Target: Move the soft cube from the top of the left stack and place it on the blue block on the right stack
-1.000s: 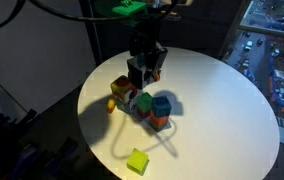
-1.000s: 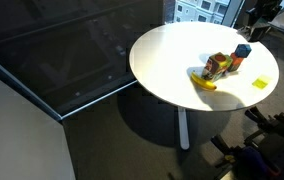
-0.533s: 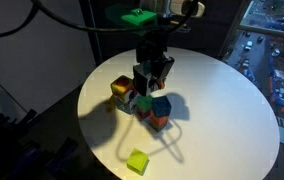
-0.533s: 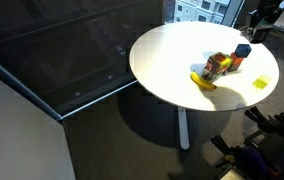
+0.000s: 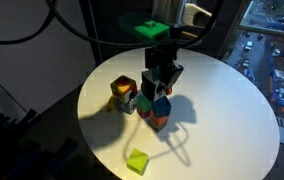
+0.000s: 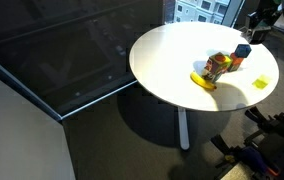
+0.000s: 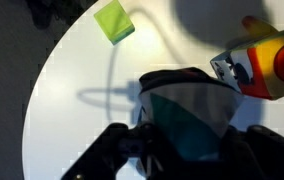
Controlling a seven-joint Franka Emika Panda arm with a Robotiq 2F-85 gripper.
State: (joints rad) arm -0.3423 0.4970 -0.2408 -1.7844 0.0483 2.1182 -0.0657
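Claw point(image 7: 187, 150) is pinching the soft cube point(image 7: 187, 115). In the wrist view the patchwork bulk fills the gap between the two dark fingers point(image 7: 110, 152), which stand fairly close together. In an exterior view the soft cube point(image 5: 158, 92) hangs off the table point(image 5: 227, 110), directly above the right stack point(image 5: 159, 115); I cannot tell whether its underside touches the blue block point(image 5: 161, 106). The blue block sits on the orange-red cube point(image 5: 158, 122), so the landing face is small and raised, hence the straight-down, centred approach. The left stack point(image 5: 123, 93) sits at 9 o'clock of the right stack, near but apart, with its top bare. Carry looks done, release not yet made. The plain yellow-green cube point(image 5: 136, 161) lies alone toward 7 o'clock, well clear of the work; in the wrist view it shows at 11 o'clock of the claw. Judgement: the load overhangs the blue block on all sides, and a soft body can rock, so it needs a level set-down and a clean spreading of the fingers. A sideways nudge could topple the two-block column. The other exterior view is too distant for contact detail.
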